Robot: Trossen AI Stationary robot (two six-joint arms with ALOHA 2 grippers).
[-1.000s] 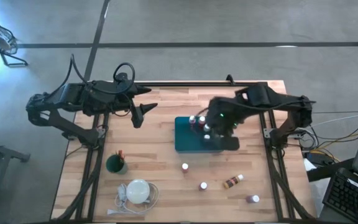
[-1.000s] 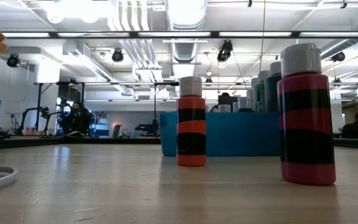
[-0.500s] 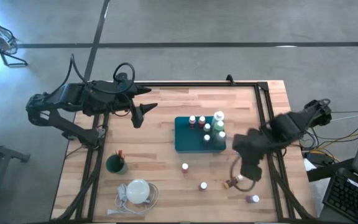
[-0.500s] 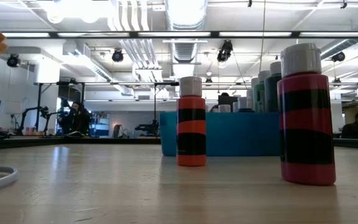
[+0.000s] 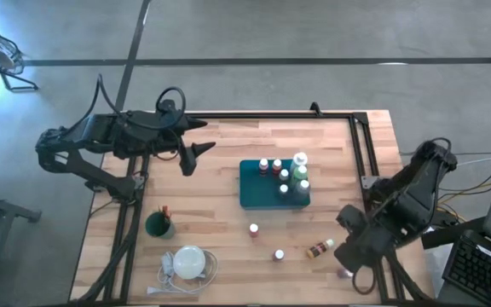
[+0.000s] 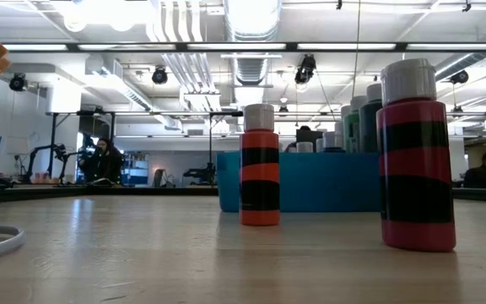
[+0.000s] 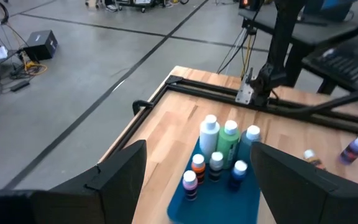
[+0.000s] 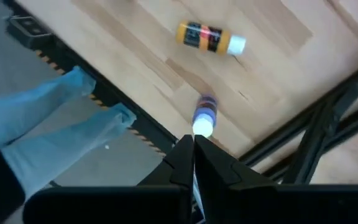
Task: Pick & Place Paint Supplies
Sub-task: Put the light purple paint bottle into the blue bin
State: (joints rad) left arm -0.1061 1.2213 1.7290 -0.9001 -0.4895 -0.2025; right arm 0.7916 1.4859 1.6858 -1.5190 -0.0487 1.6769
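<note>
The right gripper [image 8: 193, 149] hangs over the table's near right corner, fingers pressed together on nothing. A purple paint bottle [image 8: 204, 116] stands just beyond its tips, untouched; a brown bottle [image 8: 211, 38] lies farther off. The left gripper [image 5: 196, 152] waits with jaws apart, left of the teal tray [image 5: 254, 189].

A teal tray [image 5: 254, 194] sits mid-tabletop [image 5: 228, 162] on pale wood planks. Near the front left corner lies a white round disc [image 5: 189, 261] with its cord [image 5: 167, 271] looped beside it. Grey floor [image 5: 314, 34] surrounds everything.
</note>
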